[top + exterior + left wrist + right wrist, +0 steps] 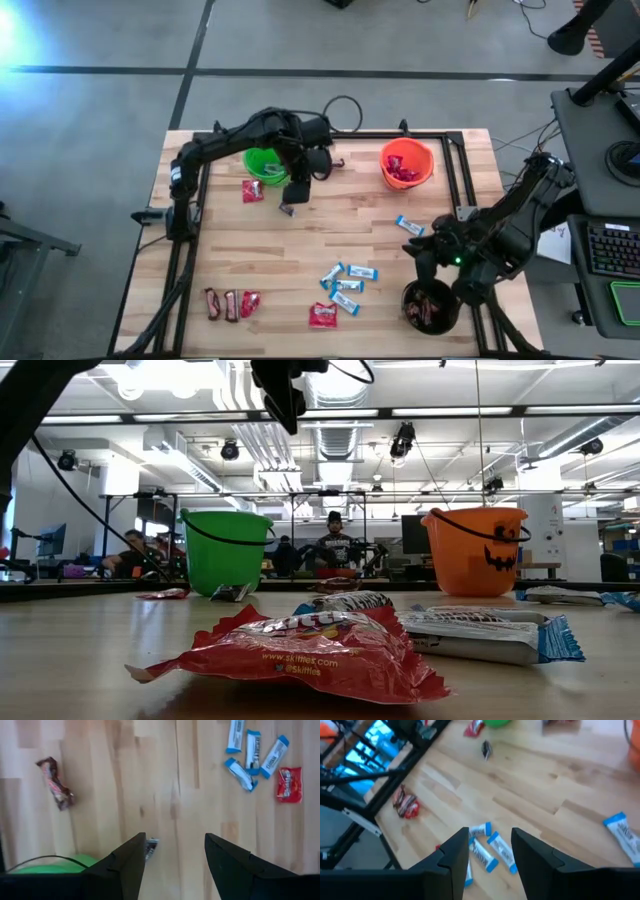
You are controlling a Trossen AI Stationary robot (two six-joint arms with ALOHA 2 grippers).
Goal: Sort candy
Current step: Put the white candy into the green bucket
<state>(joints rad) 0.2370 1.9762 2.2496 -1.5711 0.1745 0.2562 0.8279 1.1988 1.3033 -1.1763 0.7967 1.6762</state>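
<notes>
Beside the green bucket [264,163], left gripper [295,192] hovering with jaws spread and empty, right gripper [432,262] likewise parted and empty near the black bucket [430,306], blue-and-white bars [347,285] and red packets [322,316] scattered across the table [330,225].

My left gripper [296,194] hangs open, arm bent across; my right gripper [425,262] hangs with fingers parted.
</notes>
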